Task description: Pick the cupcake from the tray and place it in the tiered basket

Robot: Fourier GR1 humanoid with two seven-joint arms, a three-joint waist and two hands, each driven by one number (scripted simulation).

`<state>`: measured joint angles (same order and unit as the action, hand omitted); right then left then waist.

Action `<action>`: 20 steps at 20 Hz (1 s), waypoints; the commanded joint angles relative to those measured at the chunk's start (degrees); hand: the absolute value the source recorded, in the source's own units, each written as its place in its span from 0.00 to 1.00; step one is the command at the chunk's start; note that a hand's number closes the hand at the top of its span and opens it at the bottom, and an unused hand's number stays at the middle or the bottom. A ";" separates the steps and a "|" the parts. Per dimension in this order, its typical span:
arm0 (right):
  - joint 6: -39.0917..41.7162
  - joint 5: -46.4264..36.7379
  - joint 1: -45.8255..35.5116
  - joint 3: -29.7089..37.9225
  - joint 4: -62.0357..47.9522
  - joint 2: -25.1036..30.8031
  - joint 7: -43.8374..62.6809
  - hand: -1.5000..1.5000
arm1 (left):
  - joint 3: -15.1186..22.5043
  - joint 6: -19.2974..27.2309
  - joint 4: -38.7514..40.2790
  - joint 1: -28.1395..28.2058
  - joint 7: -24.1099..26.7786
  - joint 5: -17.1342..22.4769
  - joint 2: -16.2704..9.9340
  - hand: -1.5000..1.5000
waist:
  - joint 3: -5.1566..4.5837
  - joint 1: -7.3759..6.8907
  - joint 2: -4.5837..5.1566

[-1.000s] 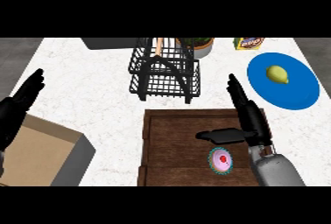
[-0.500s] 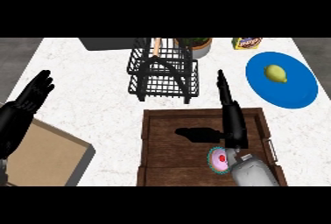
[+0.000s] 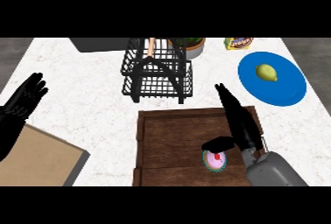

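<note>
The right hand (image 3: 238,120), fingers straight and together, thumb out, hovers over the wooden tray (image 3: 174,140) beside the cupcake (image 3: 215,160) lying on it, near the black tiered basket (image 3: 156,70).

Two robot arms enter from the near edge. The right hand (image 3: 241,124) is matte black, long and narrow, with slim tapering fingers and a short, blocky black thumb at its side. It joins a smooth, rounded light grey forearm (image 3: 275,170) at a darker wrist collar. The left hand (image 3: 24,98) is the same black, its slender fingers showing as separate ridged strips.
</note>
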<state>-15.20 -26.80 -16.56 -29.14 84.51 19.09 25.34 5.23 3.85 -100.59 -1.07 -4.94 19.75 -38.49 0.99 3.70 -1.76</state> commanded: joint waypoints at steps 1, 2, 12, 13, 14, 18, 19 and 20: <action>10.51 -5.13 -2.19 -5.37 1.10 6.01 9.72 0.00 | 4.35 0.52 3.29 2.09 0.37 1.92 6.53 0.50 | -2.60 1.25 1.10; 12.79 -5.19 -2.77 -6.25 2.04 5.66 13.14 0.00 | 4.30 0.49 2.43 3.13 0.48 2.35 6.57 0.50 | -2.50 0.34 0.77; 29.67 -3.35 -8.56 -11.16 14.32 0.05 40.01 0.00 | 6.24 2.21 3.46 3.03 1.44 1.00 9.66 0.50 | -1.69 1.33 1.30; 30.08 -3.35 -9.30 -10.82 15.14 -0.86 42.11 0.00 | 6.53 1.81 2.97 4.49 2.08 1.19 9.92 0.50 | -1.67 0.46 1.20; 30.87 -3.90 -10.27 -10.87 16.36 -1.42 44.52 0.00 | 6.28 2.03 2.56 3.93 2.03 1.13 9.88 0.50 | -1.65 0.58 1.10; 31.13 -7.17 -10.57 -10.43 17.45 0.50 47.31 0.00 | 7.11 3.02 2.62 3.25 2.13 -0.23 10.72 0.50 | -1.57 1.59 1.37; 31.94 -7.74 -9.33 -11.37 16.54 1.83 47.11 0.00 | 6.81 3.00 3.09 4.32 2.28 -0.25 10.53 0.50 | -1.61 1.41 1.51; 32.61 -7.09 -10.10 -10.21 15.31 1.51 47.93 0.00 | 7.42 2.67 2.14 3.71 1.83 -0.40 10.38 0.50 | -1.56 0.98 1.72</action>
<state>12.00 -33.03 -25.61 -39.33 99.93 20.52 62.82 5.95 5.80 -102.36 0.77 -3.58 17.26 -37.02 1.89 4.37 -1.59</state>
